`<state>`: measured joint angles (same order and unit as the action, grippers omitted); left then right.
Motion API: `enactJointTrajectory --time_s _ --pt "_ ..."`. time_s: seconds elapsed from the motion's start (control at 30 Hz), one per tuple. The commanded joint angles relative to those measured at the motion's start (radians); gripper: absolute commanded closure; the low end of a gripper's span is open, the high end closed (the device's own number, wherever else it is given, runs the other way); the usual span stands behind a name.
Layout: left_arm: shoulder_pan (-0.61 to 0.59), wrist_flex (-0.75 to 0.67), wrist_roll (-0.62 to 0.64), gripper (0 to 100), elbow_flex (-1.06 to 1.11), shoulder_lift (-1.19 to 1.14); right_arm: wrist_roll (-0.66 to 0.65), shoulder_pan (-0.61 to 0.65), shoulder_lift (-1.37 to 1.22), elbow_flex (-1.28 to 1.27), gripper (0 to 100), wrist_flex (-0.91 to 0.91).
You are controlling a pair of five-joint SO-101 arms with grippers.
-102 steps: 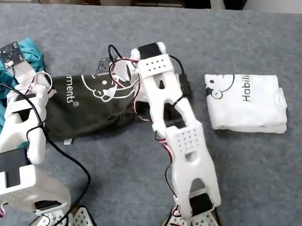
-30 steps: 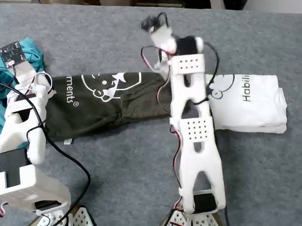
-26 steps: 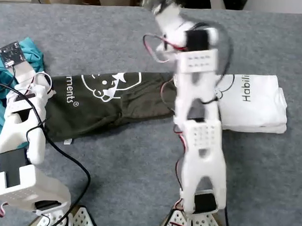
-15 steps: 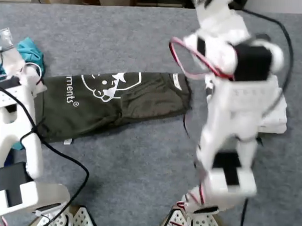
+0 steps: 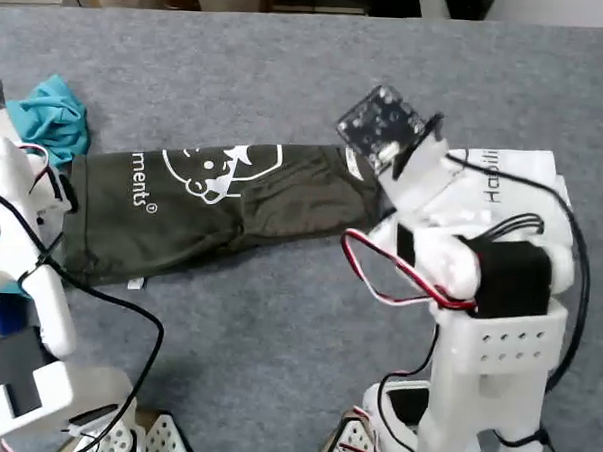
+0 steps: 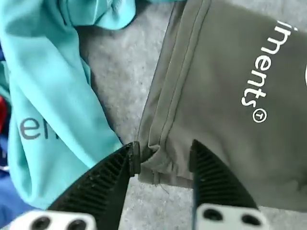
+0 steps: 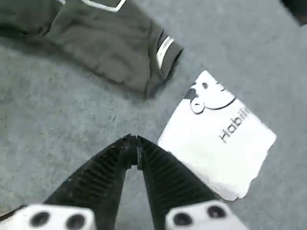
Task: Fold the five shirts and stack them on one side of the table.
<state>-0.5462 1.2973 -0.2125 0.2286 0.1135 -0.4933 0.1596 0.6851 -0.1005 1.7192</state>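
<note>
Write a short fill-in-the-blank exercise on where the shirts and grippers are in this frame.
The left gripper is ____ around the hem of the dark green fabric shirt. The right gripper is shut and holds ____. The folded white fabric shirt lies on the robot's ____ side of the grey table.
Missing: open; nothing; right.

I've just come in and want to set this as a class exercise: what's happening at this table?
Two robot arms are folding shirts on a grey table. The left gripper is open, its jaws either side of a hem corner of the dark green shirt, which lies as a long strip across the middle. The right gripper is shut and empty, held above the table between that shirt and the folded white shirt. A crumpled teal shirt waits at the left end.
</note>
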Motion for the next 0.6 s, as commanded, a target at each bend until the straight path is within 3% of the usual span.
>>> enactJointTrajectory --time_s 0.0,0.17,0.43,0.57 --pt "-0.003 -0.051 -0.069 78 -0.037 0.019 -0.011 -0.015 0.025 -0.038 99.4 -0.015" --pt "-0.012 -0.143 -0.149 76 -0.029 -0.081 -0.015 -0.016 0.027 -0.038 99.5 -0.015" --pt "-0.08 -0.144 -0.269 76 -0.155 -0.24 -0.015 -0.012 0.03 -0.039 99.5 0.005" --pt "-0.08 -0.144 -0.272 76 -0.216 -0.363 -0.015 -0.012 0.03 -0.036 99.5 0.005"
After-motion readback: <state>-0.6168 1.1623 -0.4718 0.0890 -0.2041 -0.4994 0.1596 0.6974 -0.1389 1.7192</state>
